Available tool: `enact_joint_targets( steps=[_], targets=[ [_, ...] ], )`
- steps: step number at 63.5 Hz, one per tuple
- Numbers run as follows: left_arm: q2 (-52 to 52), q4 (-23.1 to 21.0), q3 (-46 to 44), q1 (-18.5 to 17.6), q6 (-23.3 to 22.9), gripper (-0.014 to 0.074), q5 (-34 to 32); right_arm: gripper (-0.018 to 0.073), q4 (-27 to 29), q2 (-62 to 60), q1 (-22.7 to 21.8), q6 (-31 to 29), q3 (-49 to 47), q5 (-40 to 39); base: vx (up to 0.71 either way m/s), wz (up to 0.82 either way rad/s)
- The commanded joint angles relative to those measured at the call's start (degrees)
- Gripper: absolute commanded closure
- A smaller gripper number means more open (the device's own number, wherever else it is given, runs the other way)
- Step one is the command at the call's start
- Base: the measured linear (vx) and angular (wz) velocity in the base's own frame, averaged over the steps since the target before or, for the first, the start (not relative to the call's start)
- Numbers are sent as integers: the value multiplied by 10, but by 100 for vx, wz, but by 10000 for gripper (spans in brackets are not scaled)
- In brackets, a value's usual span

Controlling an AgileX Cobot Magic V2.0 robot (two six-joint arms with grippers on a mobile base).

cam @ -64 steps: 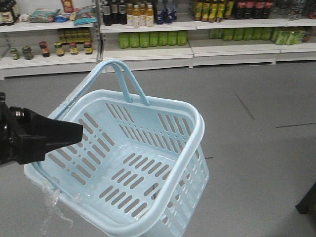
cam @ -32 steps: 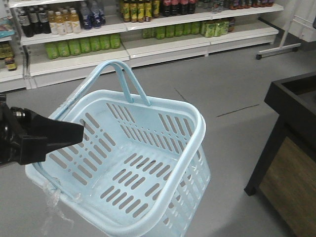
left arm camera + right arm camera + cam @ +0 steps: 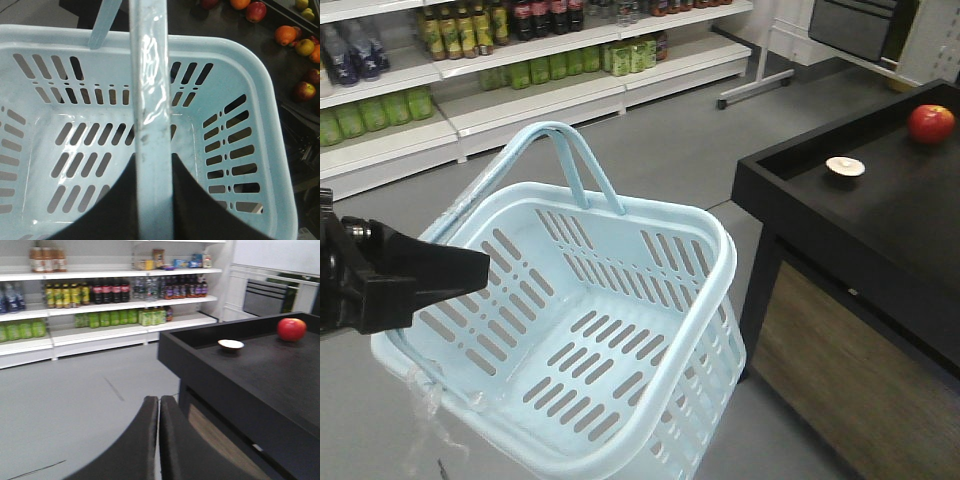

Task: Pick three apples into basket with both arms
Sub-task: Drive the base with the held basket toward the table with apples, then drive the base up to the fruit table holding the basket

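I see a black raised-rim counter at my right, carrying one round red apple and, apart from it, a small pale shallow dish.

Left gripper held tilted, fingers clamped on basket handle, right gripper fingers pressed together

Basket mouth open — handles at far rim; table wall beside
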Motion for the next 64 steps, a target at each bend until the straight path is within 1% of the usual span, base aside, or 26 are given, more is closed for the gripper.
enact_joint_targets(
  steps=[1,64],
  targets=[
    [-9,-33,-19,-3,0,604,-42,561,-6,-6,-5,-4,7,-42,12,-45],
    [-9,-33,-19,-3,0,603,-42,561,-6,-6,-5,-4,7,-42,12,-47]
  ],
)
